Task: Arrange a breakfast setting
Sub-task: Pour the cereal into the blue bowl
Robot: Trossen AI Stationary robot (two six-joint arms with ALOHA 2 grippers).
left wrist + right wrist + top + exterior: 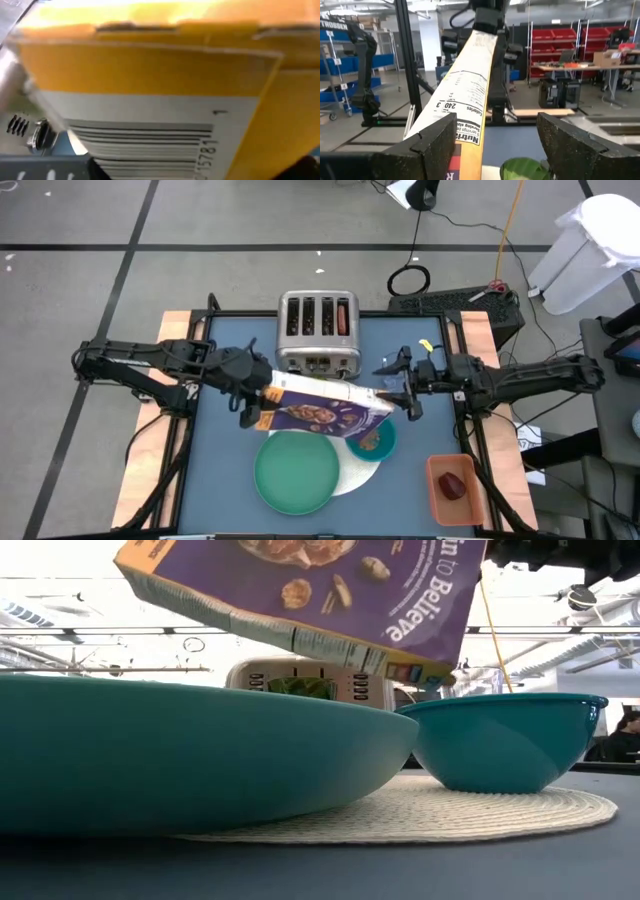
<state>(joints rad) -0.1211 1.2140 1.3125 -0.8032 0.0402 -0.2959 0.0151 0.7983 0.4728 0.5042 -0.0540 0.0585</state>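
The left tool (262,402) holds the box (320,408) tipped over the bowl (372,442); the right tool (408,393), probably open, waits at its far end.

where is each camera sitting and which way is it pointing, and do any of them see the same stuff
high view: overhead, straight down; both arms, left gripper and right gripper at the cereal box.
low view: table height, across the green plate and teal bowl; no arm clearly visible.
left wrist view: pressed against the box's barcode end.
right wrist view: along the box edge; own fingers open around it.
shared: the box in all four views.
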